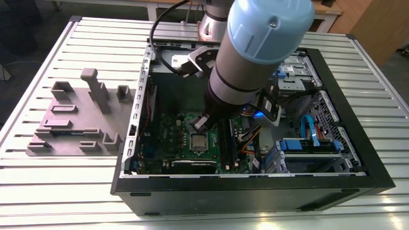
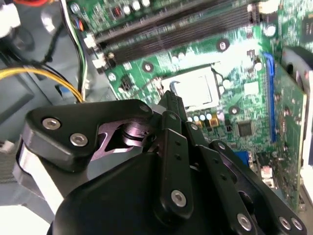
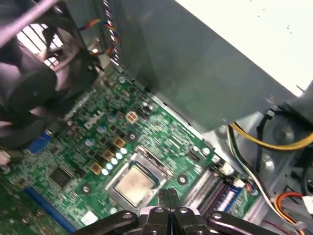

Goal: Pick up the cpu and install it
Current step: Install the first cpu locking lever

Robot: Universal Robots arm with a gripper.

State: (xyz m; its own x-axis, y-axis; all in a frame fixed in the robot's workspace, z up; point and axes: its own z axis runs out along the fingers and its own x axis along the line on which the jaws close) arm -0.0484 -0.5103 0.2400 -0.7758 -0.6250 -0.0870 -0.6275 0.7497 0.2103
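The black metal claw (image 3: pixel 168 196) has its two thin fingers pressed together, and nothing is between them. It hangs over the green board (image 3: pixel 98 147) inside the open black computer case (image 1: pixel 357 143). The cpu (image 3: pixel 135 183) is a flat square with a shiny silver top, and it sits in its square socket on the board, just below the claw tips and apart from them. In the second wrist view it glows bright past the fingertips (image 2: pixel 172 98). Long dark slots (image 2: pixel 171 34) run beside it. A black round fan (image 3: pixel 34 83) and yellow wires (image 3: pixel 274 144) are in the case too. A grey plastic tray (image 1: pixel 70 124) with upright posts sits on the ribbed metal surface (image 1: pixel 38 191), on the exterior view's left.
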